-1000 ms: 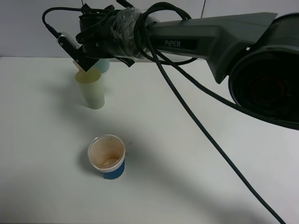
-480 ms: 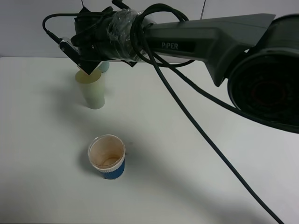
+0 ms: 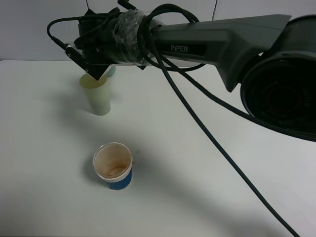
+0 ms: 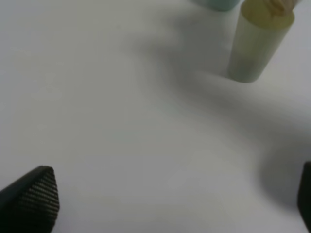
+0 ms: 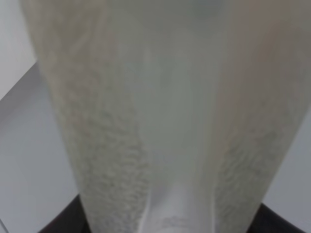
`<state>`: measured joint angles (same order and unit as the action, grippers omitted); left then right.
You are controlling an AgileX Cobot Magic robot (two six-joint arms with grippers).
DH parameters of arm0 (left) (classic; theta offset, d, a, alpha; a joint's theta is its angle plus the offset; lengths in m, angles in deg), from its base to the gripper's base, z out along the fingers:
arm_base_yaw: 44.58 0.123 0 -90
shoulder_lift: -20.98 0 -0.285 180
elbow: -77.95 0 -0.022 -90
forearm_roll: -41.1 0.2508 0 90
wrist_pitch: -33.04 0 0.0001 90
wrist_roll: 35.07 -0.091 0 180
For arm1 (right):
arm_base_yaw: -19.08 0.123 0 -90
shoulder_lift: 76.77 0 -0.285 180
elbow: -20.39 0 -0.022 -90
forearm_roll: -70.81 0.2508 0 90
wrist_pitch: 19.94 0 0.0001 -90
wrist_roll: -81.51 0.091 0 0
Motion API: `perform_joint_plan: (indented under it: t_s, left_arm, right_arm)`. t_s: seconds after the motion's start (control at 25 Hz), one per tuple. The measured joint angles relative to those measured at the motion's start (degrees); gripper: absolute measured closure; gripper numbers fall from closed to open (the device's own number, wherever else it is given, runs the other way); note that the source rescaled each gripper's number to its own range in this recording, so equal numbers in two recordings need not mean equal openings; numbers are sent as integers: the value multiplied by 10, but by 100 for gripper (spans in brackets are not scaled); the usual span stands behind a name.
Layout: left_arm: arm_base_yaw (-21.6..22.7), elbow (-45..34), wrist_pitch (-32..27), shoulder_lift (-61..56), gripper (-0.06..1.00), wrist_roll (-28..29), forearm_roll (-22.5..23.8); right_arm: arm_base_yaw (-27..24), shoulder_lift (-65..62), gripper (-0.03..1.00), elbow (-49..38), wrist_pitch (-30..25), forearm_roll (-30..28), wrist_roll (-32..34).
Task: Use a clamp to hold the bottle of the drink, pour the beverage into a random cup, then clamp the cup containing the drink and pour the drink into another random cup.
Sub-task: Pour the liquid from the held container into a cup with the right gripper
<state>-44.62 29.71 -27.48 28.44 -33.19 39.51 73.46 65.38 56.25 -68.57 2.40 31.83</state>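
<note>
1. Firstly, the count: I see two whole cups, a pale yellow-green cup [image 3: 97,96] and a paper cup [image 3: 112,165] with a blue band and a brownish inside. There is also one bottle [image 5: 165,116] and my two claws, all over one white table [image 3: 207,148].
2. One pale blue thing [image 3: 110,71] stands just behind the yellow-green cup. My right arm covers most of it and the left wrist view cuts it at the edge, so I cannot tell if it is a cup.
3. The bottle is hard to make out. In the right wrist view it is a pale, half-clear blur that fills nearly the whole picture. From the high camera it is hidden under my wrist.
4. My right claw [image 3: 91,75] is closed around the bottle, and only dark corners show beside it. The claw hangs right over the rim of the yellow-green cup. A beige tip shows at that rim, but I cannot tell what it belongs to.
5. My left claw [image 4: 169,196] is spread wide and grips nothing, and the yellow-green cup stands well apart from it.
6. The paper cup is well apart from my right claw and from the yellow-green cup.
</note>
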Motion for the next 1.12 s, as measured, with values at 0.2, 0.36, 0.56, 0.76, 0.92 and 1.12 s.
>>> perform_joint_plan:
  t_s: [0.2,0.36,0.56,0.76,0.92,1.12]
  left_arm:
    - [0,0,0,0,-3,0,0]
    - [0,0,0,0,-3,0,0]
    - [0,0,0,0,-3,0,0]
    - [0,0,0,0,-3,0,0]
    - [0,0,0,0,-3,0,0]
    - [0,0,0,0,-3,0,0]
  right_arm:
    - [0,0,95,0,3,-14,-2]
    - [0,0,95,0,19,-24,5]
    - [0,0,95,0,32,-43,9]
    - [0,-1,95,0,39,-56,13]
    - [0,-1,95,0,49,-71,20]
    - [0,-1,95,0,49,-90,23]
